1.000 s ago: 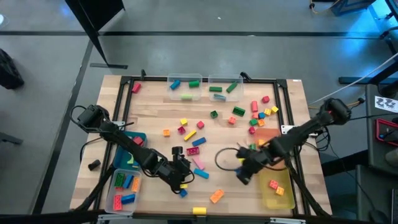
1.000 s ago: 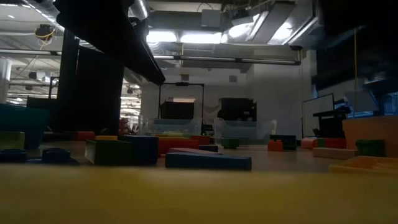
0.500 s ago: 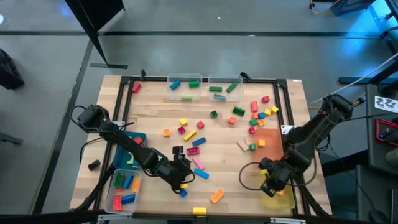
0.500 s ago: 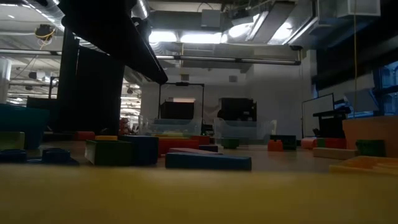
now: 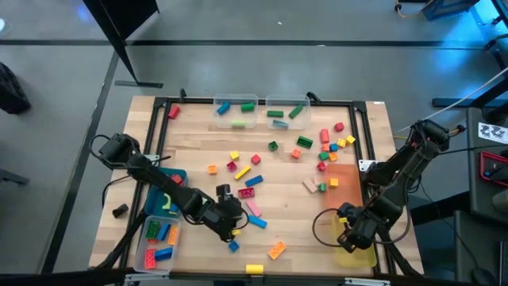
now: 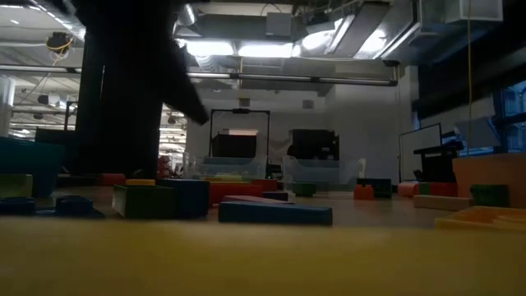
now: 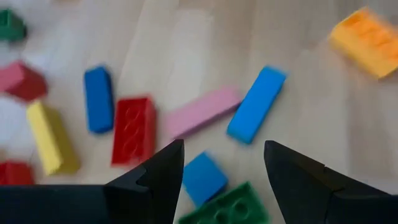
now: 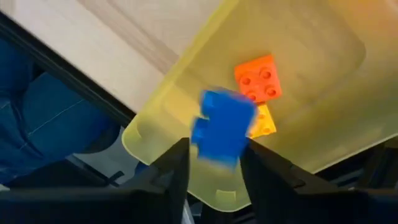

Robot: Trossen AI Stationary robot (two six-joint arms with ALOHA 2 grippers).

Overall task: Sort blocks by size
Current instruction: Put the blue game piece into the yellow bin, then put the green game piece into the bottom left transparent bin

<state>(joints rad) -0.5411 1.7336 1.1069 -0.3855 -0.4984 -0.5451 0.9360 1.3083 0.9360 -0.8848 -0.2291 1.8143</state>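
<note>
Loose blocks [image 5: 246, 171] of many colours lie over the wooden table. My left gripper [image 5: 230, 229] hangs open over a cluster near the table's near edge. In its wrist view its fingers [image 7: 163, 177] stand either side of a small blue block [image 7: 202, 177] and a green block [image 7: 227, 208] without touching them. A pink bar [image 7: 202, 112] and a blue bar [image 7: 256, 102] lie just beyond. My right gripper [image 5: 352, 236] is over the yellow bin [image 5: 359, 253] at the near right, open. A blurred blue block [image 8: 222, 127] is at its fingertips above the bin. My left gripper touches nothing. My right gripper points steeply down over the bin with the blue block [image 8: 214, 149] between its fingertips. The block is blurred while the bin is sharp, and I cannot tell whether the fingers touch it.
The yellow bin [image 8: 161, 124] holds an orange block [image 8: 258, 78] and a yellow one [image 8: 262, 121]. Two clear bins [image 5: 236, 113] stand at the far edge. A blue bin [image 5: 168, 199] and a clear bin [image 5: 157, 242] are at the left, and an orange bin [image 5: 341, 175] at the right.
My right gripper has swung from the table's near middle toward the right edge, turning as it went, and now stands over the yellow bin. My left gripper has stayed in place and rolled slightly.
</note>
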